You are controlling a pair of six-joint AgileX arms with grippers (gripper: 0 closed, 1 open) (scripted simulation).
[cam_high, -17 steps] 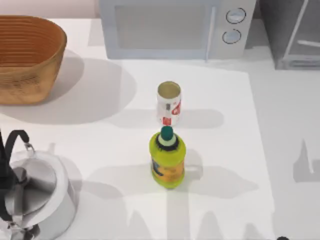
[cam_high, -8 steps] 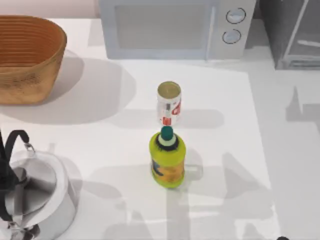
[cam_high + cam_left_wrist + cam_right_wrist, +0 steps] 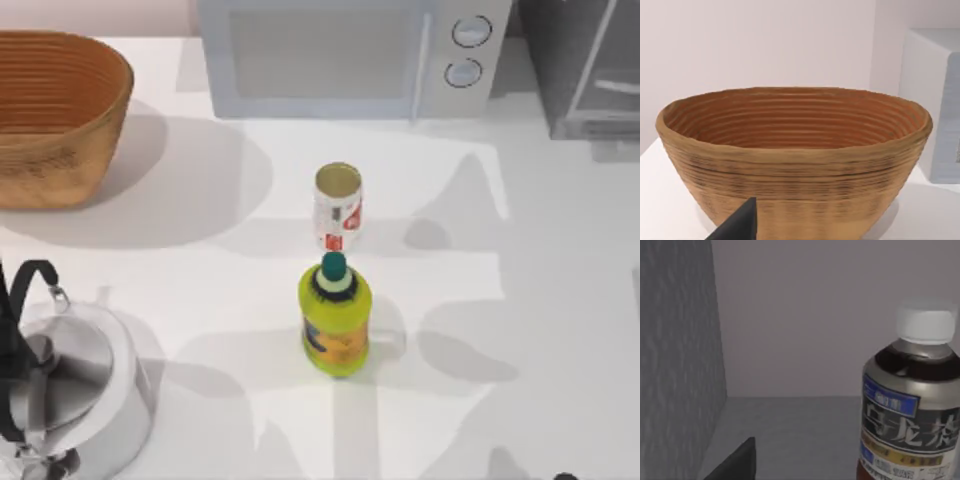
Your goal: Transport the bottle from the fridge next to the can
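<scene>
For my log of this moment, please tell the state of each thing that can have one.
bottle: upright, white cap on, inside the fridge.
can: upright on the table.
yellow-green bottle: upright, teal cap on, just in front of the can.
microwave: door shut.
basket: upright.
kettle: upright.

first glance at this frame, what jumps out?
The yellow-green bottle at mid-table in the top view, directly in front of the can, with the microwave behind. The woven basket sits at the far left and a kettle at the near left. The right wrist view shows the bottle standing upright close by, inside the fridge.
</scene>
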